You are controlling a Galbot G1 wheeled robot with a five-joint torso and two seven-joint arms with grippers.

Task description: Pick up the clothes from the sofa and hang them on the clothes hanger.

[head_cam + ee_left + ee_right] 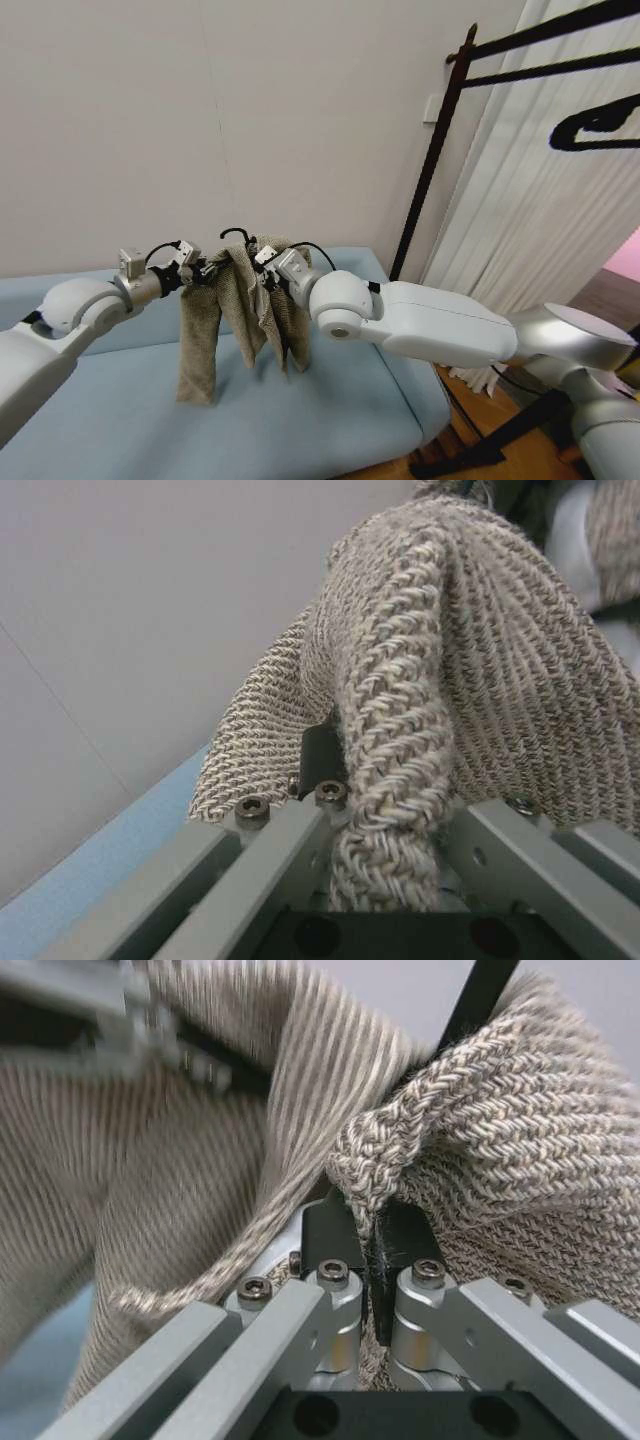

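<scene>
As left gripper (197,268) and right gripper (263,262) clamp the sweater (240,315) aloft, it likely needs carrying to the rack (438,140).

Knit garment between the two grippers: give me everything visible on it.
The knit garment is beige-brown chunky ribbed yarn, bunched at the top and hanging in limp folds over the light-blue sofa. Whether its lowest end touches the seat is unclear. The left gripper and right gripper each pinch a fold near the top, side by side. A black hook pokes up from the bunch between them.
</scene>
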